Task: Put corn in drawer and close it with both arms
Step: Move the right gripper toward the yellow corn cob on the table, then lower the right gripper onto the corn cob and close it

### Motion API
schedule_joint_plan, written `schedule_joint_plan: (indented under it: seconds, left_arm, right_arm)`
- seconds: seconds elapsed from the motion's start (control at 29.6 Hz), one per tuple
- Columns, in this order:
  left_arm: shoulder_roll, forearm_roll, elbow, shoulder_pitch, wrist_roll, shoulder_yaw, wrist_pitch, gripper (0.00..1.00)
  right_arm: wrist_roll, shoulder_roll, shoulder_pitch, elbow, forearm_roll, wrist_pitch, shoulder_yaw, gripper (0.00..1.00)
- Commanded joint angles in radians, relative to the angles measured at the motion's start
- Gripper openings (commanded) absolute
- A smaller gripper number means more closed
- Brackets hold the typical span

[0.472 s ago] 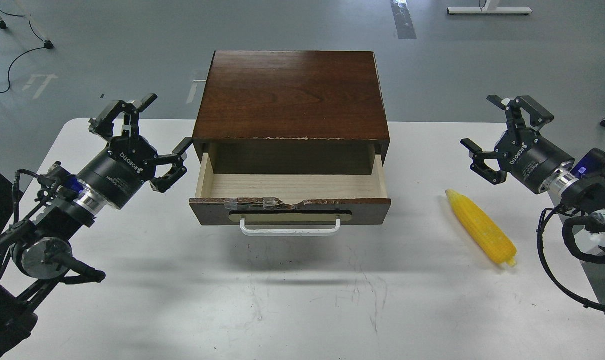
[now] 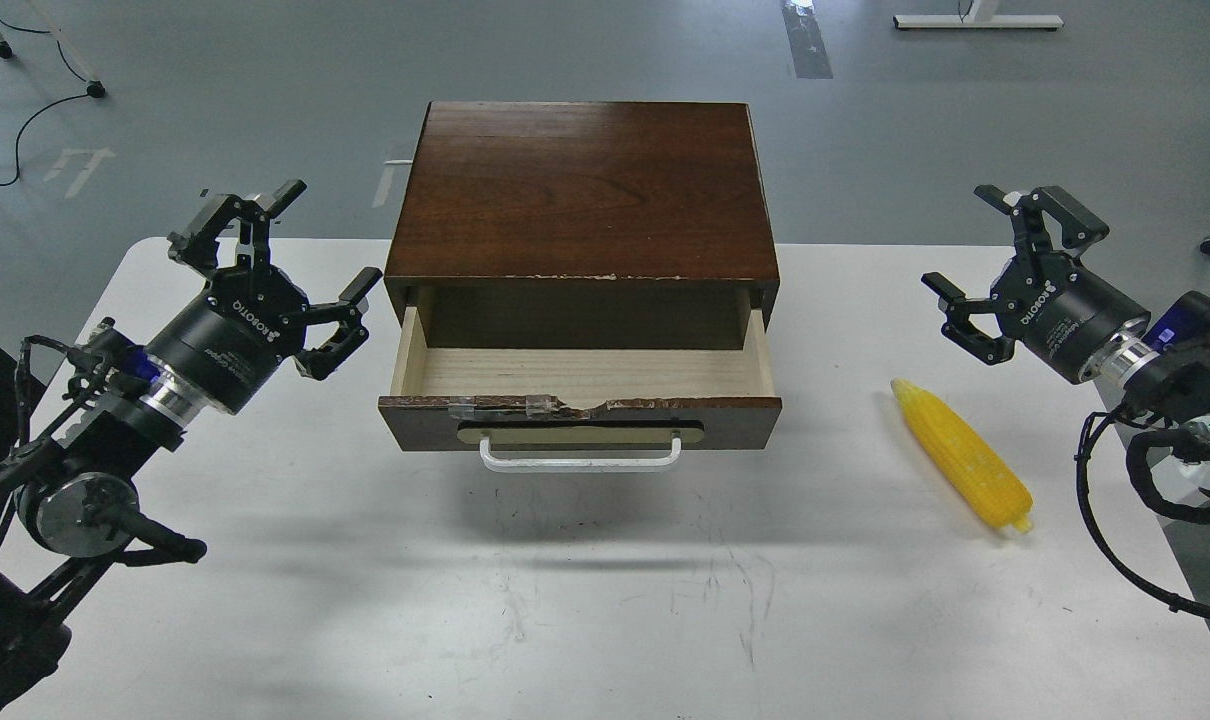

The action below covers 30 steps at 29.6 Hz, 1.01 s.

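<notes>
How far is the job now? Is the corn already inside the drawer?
Not yet. Done: the drawer is pulled open, and its pale wood inside holds nothing. In hand: nothing; the left gripper and right gripper are both open in the air. Left: the corn lies on the table, right of the drawer; it must be picked up, put in, and the drawer closed.

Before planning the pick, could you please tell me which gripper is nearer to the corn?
Right. The right gripper hovers open just above and behind the corn, while the left gripper is far across the table, beyond the open drawer.
</notes>
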<state>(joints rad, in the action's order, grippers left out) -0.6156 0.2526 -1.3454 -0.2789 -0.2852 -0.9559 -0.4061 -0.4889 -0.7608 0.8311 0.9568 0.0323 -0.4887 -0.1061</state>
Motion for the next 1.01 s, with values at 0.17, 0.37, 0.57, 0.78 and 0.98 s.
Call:
schedule_joint_plan:
  seconds: [0.17, 0.37, 0.57, 0.78, 0.98]
  left_arm:
    - [-0.004, 0.005, 0.002, -0.017, 0.003, -0.015, -0.057, 0.99]
    - [-0.006, 0.010, 0.011, -0.032, 0.000, -0.015, -0.063, 0.99]
    - [-0.016, 0.080, 0.023, -0.082, -0.003, -0.015, -0.051, 0.99]
    - [-0.019, 0.088, 0.022, -0.100, -0.029, -0.015, -0.042, 0.99]
    - [-0.019, 0.089, 0.022, -0.100, -0.029, -0.012, -0.042, 0.99]
  right_arm:
    - [0.000, -0.092, 0.083, 0.020, 0.434, 0.000, 0.003, 0.99]
    - [0.000, -0.135, 0.154, 0.036, 0.645, 0.000, 0.011, 0.99]
    - [0.000, -0.163, 0.198, 0.036, 0.889, 0.000, 0.016, 0.99]
    - [0.000, -0.167, 0.203, 0.036, 1.161, 0.000, 0.023, 0.99]
    - [0.000, -0.167, 0.226, 0.034, 1.336, 0.000, 0.104, 0.99]
